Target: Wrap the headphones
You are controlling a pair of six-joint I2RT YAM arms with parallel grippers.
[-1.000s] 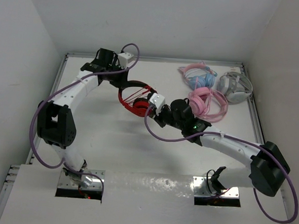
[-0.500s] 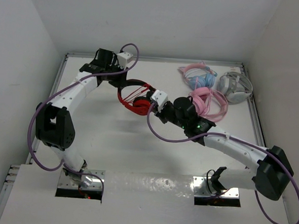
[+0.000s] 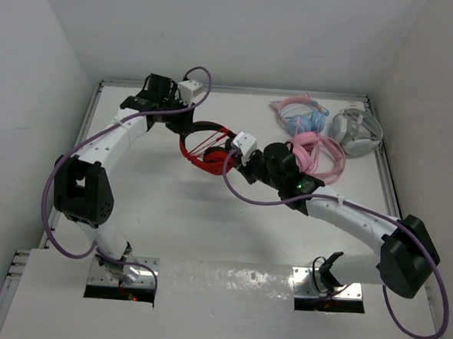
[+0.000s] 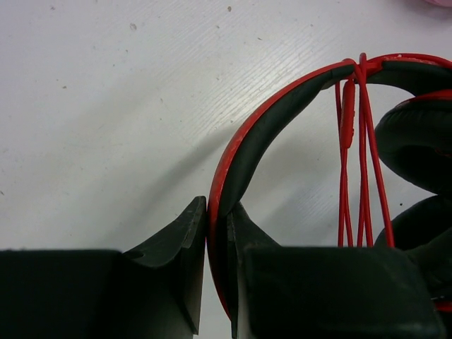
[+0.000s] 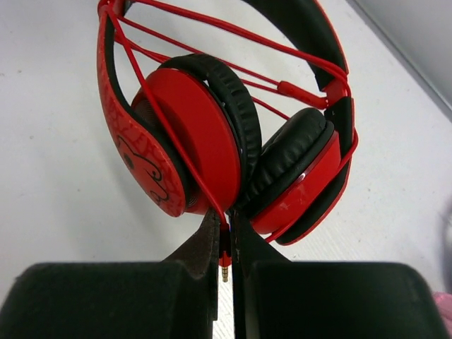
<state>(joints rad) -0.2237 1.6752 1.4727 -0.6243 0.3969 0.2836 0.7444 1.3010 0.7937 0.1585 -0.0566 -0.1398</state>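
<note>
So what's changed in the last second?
The right tool, pinching the cable plug, crept a little toward the far wall. The left tool kept its clamp on the headband; the red headphones barely shifted. Nothing grabbed or released.

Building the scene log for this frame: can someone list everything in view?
headphones: one, red with black padding, centre-left of the table, between both grippers
cable: one, red, strands strung across the headphones
pink headphones: one, pink, far right, next to the right arm
pink-and-blue headphones: one, far right
grey-white headphones: one, far right edge
table: one, white
left gripper: black, shut on the headphones' headband
right gripper: black, shut on the cable near its plug
</note>
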